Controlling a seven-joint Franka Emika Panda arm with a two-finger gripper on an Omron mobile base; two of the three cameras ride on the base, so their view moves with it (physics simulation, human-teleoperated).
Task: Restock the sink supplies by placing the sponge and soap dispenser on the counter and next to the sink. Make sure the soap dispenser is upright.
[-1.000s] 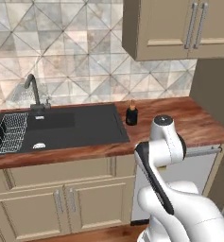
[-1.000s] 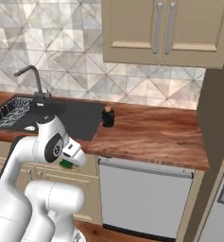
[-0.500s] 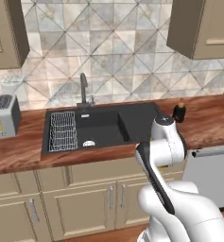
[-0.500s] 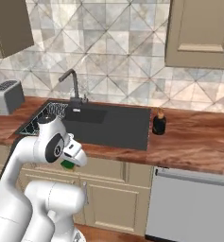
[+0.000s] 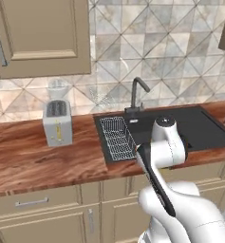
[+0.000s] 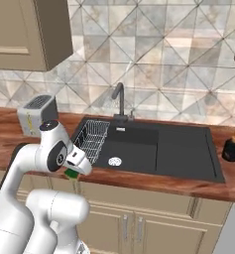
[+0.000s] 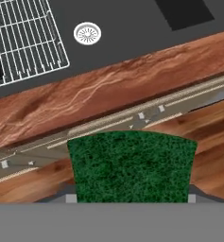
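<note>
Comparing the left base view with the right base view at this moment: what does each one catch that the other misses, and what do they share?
Left base view alone: the handled drawer under the counter and the upper cabinet door's handle, at the left.

Right base view alone: the green sponge tucked in the pincer below the counter edge, the whole soap dispenser upright on the counter to the sink's right, and the round drain.

Both share: the toaster, the dark sink, its faucet and the wire rack.

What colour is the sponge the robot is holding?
Dark green, speckled; the sponge shows best in the hand view.
</note>
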